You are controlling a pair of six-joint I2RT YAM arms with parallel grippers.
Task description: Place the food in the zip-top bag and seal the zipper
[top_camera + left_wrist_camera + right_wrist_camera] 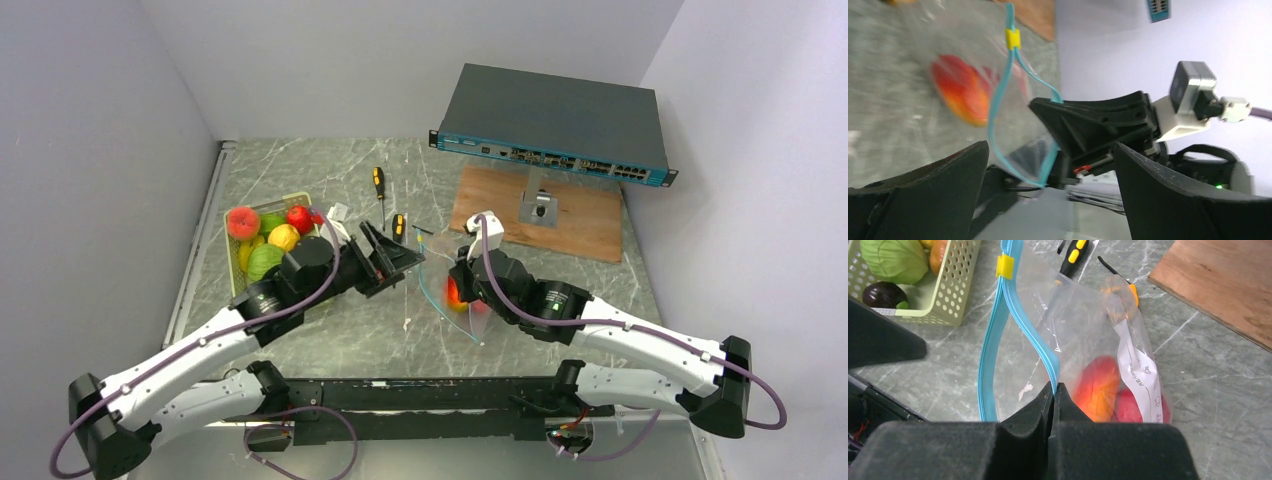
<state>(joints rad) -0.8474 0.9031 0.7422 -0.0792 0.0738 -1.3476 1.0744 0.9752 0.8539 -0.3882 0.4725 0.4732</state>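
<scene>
1. At the left of the top view, most of the food sits in the pale green tray, close to my left arm for the next pick.
2. Just right of the tray, my left end effector is spread wide and carries nothing. It faces the bag's mouth.
3. At centre frame the zip-top bag rests on the counter. Its zipper gapes in a loop, with the yellow slider at the far end, so fruit can pass in.
4. My right end effector is pinched tight on one lip of the zipper. I judge this keeps the mouth lifted and open.
5. An orange-red fruit already lies inside the bag, with something red beside it.
6. A white printed panel on the bag's right side carries small text and icons, too fine to read. The network switch at upper right shows no legible marking.
</scene>
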